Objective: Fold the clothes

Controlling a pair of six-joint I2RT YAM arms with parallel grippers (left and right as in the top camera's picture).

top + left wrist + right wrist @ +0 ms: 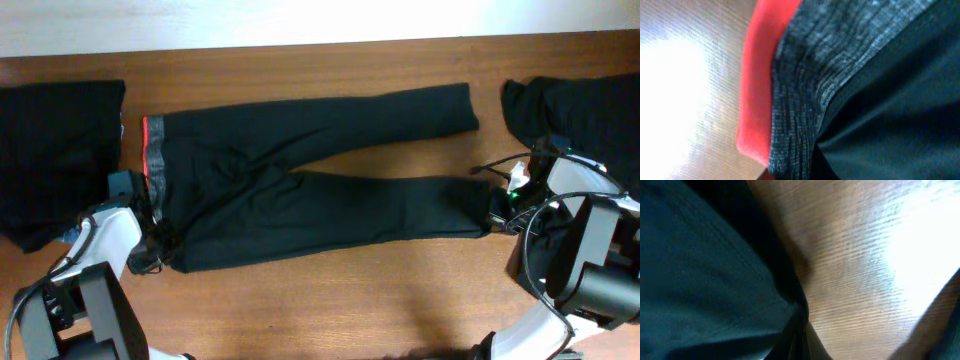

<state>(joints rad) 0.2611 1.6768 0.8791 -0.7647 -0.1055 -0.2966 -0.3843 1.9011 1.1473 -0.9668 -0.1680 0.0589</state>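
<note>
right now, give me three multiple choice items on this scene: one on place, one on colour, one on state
1. The waistband of the trousers lies: A near the left arm; B near the right arm; C mid-table.
2. Its outer edge is: A blue; B red; C yellow.
3. The trousers are: A folded in half; B rolled up; C spread full length.
Answers: A, it crosses the middle of the left wrist view; B, a red strip borders the grey band; C, both legs stretch across the table.
</note>
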